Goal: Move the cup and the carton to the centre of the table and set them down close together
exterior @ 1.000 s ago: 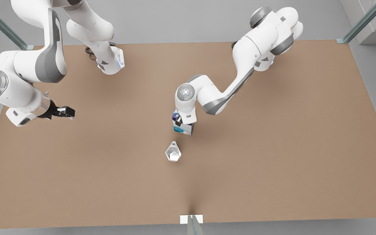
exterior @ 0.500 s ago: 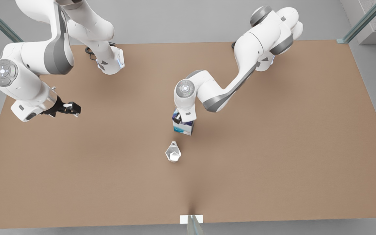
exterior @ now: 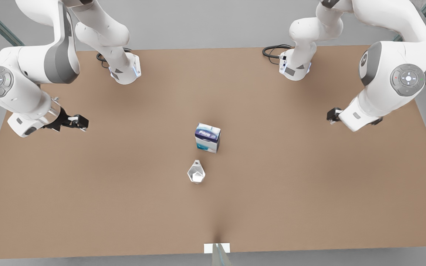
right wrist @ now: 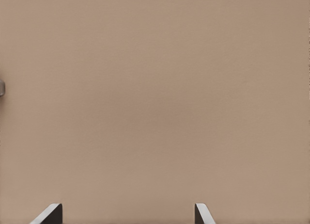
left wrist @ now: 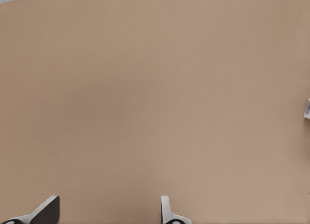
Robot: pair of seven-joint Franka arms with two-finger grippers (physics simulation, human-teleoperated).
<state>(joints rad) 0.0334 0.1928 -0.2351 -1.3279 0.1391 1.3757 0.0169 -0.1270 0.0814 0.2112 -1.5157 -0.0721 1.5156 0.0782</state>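
Note:
The carton (exterior: pixel 208 137), white with blue and teal print, stands upright near the middle of the brown table (exterior: pixel 309 184). The pale faceted cup (exterior: pixel 196 172) stands just in front of it, a short gap apart. My left gripper (exterior: pixel 81 123) hovers far off at the front view's left, open and holding nothing. Its fingertips (left wrist: pixel 167 207) frame bare tabletop, and a sliver of the carton (left wrist: pixel 307 109) shows at that view's edge. My right gripper (exterior: pixel 332 115) hangs at the front view's right, well away from both objects. It is open (right wrist: pixel 127 207) over bare table.
Both arm bases (exterior: pixel 124 72) (exterior: pixel 295 68) are bolted at the table's far edge, with a black cable (exterior: pixel 272 50) beside the right one. A small white bracket (exterior: pixel 216 248) sits at the near edge. Open tabletop surrounds the two objects.
The right gripper has let go of the carton and pulled back to the front view's right. The carton stays standing where it was. The left arm shifted only slightly.

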